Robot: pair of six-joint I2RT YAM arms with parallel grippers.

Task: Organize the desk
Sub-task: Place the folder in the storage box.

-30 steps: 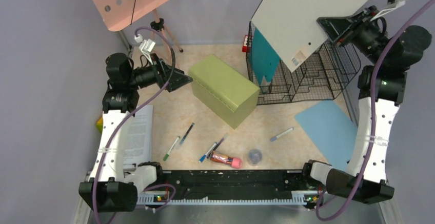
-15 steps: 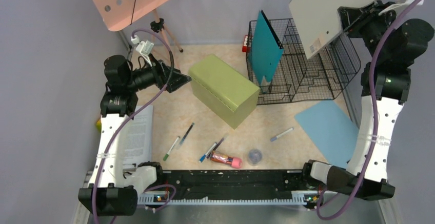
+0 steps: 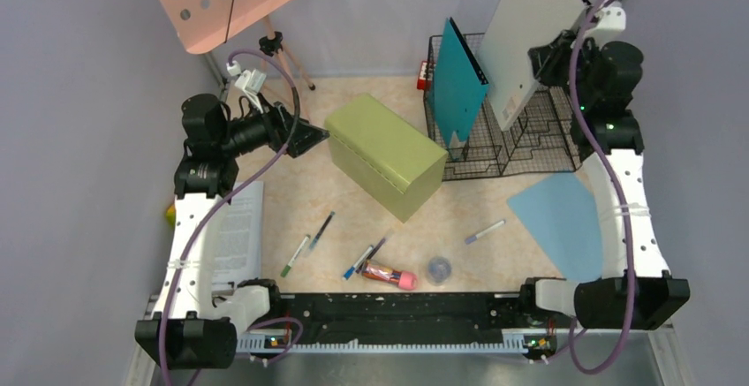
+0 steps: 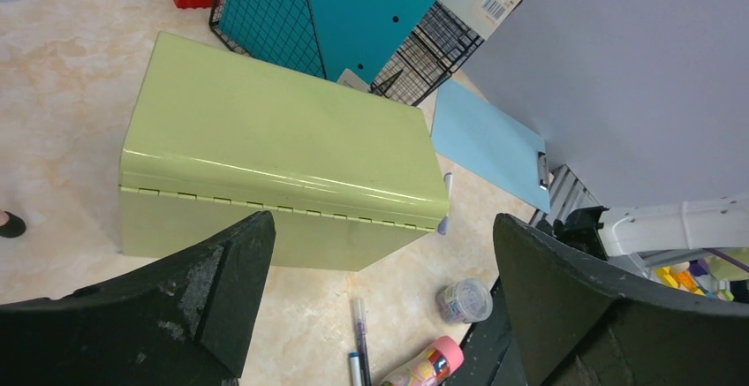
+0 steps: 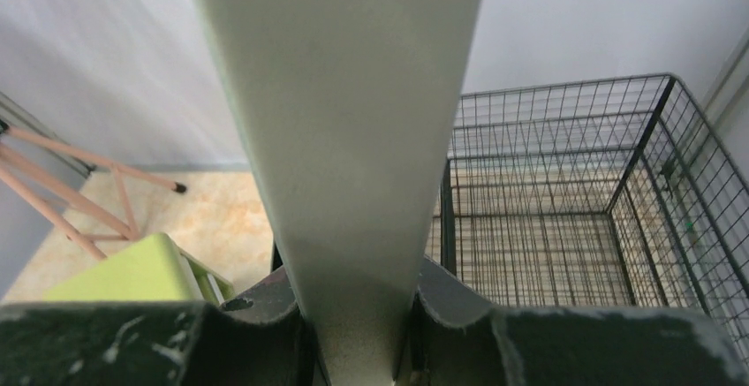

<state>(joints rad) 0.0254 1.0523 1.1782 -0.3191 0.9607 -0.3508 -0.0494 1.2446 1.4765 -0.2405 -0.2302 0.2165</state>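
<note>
Tabletop (image 3: 300, 200) is carrying green box (image 3: 384, 152). Right end effector (image 3: 540, 61), raised over wire rack (image 3: 530, 147), is gripping grey board (image 3: 534, 33); left end effector (image 3: 311, 137) is hovering open beside box.

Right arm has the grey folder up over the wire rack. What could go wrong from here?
The right gripper pinches the big grey folder by one edge only, so it might swing or slip. It hangs tilted above the wire rack; its lower edge could catch on a wire instead of dropping into a slot. The teal folder leans in the rack close beside it and could get knocked.
</note>
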